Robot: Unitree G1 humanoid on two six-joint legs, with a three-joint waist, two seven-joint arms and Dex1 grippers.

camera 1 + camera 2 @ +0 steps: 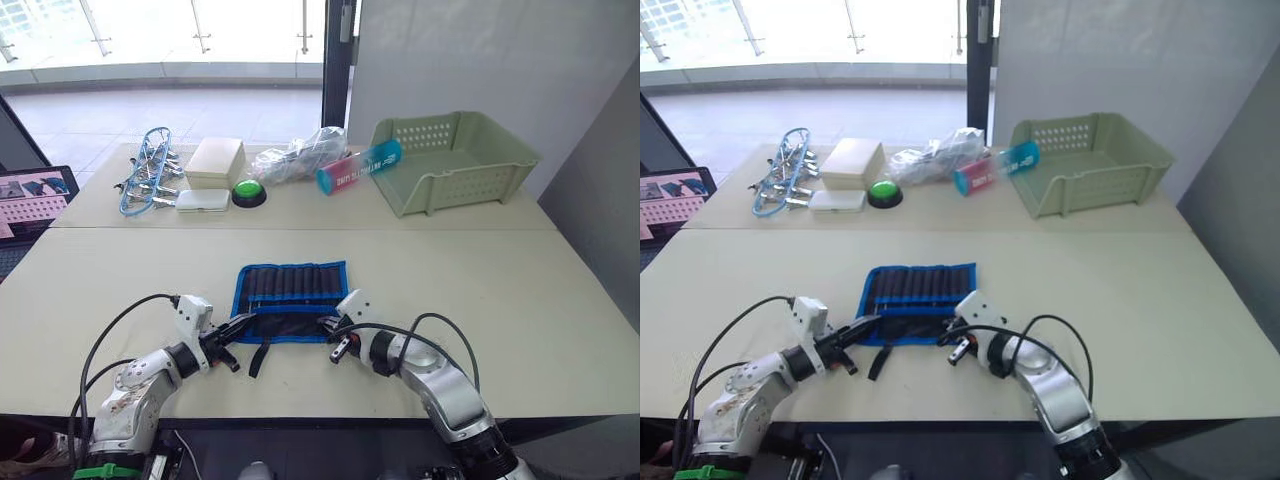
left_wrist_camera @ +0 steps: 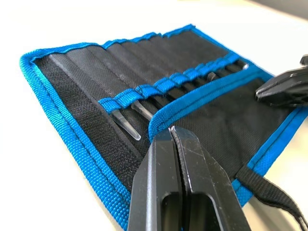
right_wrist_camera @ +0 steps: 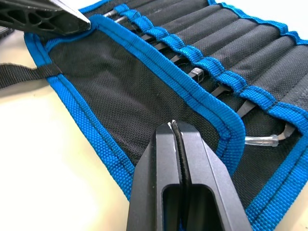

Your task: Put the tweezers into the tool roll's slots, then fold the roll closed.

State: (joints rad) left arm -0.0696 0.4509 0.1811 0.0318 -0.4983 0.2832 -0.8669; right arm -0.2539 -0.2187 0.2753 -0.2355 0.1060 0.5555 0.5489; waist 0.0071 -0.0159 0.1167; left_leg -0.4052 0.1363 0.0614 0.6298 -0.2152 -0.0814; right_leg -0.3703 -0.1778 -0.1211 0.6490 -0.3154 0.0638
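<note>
between the two grippers lies the tool roll (image 1: 290, 300), tweezers (image 2: 126, 126) slotted; left gripper (image 1: 236, 329) and right gripper (image 1: 330, 331) pressed together on its near flap, which may slip free.

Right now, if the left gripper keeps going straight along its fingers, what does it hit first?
Probably the blue-edged lower flap of the flat black fabric tool roll. The left gripper, fingers shut, points at that flap's blue rim, with the slim black tweezers in the narrow fabric slots just beyond. Depth is unclear.
</note>
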